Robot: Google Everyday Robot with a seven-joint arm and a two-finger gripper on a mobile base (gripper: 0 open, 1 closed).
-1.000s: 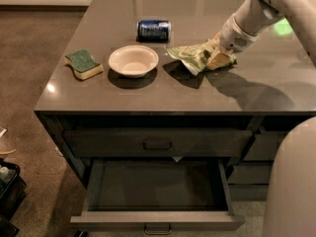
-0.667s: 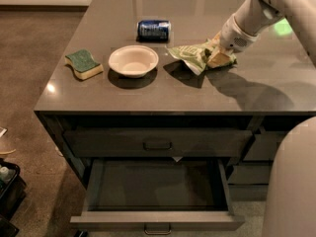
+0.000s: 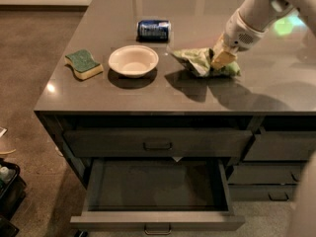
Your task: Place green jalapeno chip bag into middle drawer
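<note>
Nearest the viewer, below and in front of the white bowl (image 3: 133, 60), the middle drawer (image 3: 158, 187) stands pulled out, its long dark box open to the view and its small bar handle (image 3: 158, 229) at the lower edge of its flat front. Just above it, straight under the bowl, a closed grey drawer (image 3: 158, 143) with a like handle sits beneath the front edge of the desk (image 3: 148, 97), and narrower grey drawers (image 3: 279, 148) lie lower and to the bowl's right. On the glossy grey desk top, a green-and-yellow sponge (image 3: 84, 64) lies to the left of the bowl, near it but apart. To the right of the bowl, with a gap between them, the green jalapeno chip bag (image 3: 195, 58) lies crumpled on the desk, casting a dark shadow toward the front edge; it is not in the drawer. The pincer (image 3: 222, 61) is down on the right part of the bag, touching its foil, at the end of a white arm (image 3: 256, 11) that slants in from the far right of the bowl; the pincer is clamped on the bag. Beyond the bowl and slightly to its right, a blue drink can (image 3: 153, 29) lies on its side.
</note>
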